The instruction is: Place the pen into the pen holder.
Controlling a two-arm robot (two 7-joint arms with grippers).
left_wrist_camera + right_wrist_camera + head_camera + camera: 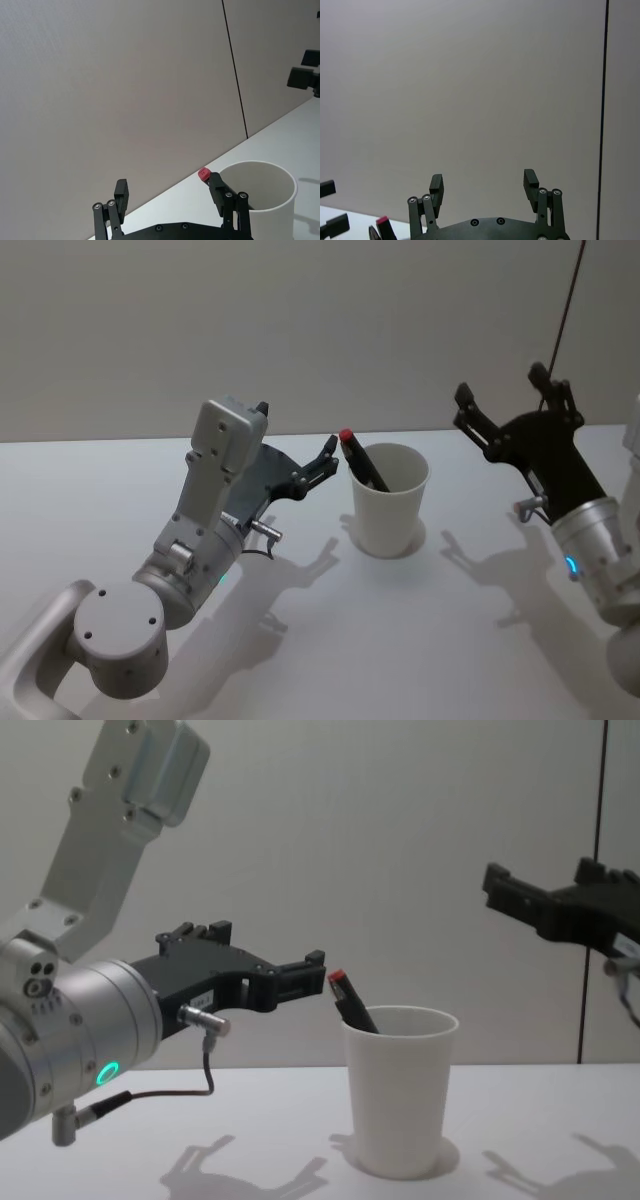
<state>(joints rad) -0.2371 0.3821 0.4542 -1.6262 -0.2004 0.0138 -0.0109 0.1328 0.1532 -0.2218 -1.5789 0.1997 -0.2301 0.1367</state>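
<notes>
pen point(362, 462) leans inside the pen holder point(388, 502) at frame centre, left gripper point(322, 462) jaws spread wide and empty just beside it, so i'd back straight off without nudging the rim, right gripper point(510, 408) open too, still moving upper right.

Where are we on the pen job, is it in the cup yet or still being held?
Done: the pen stands in the pen holder, leaning on its rim, red cap up. In hand: nothing; the left gripper is open beside the cap, and the right gripper is open, raised to the cup's right. Left: probably only backing the left arm away.
</notes>
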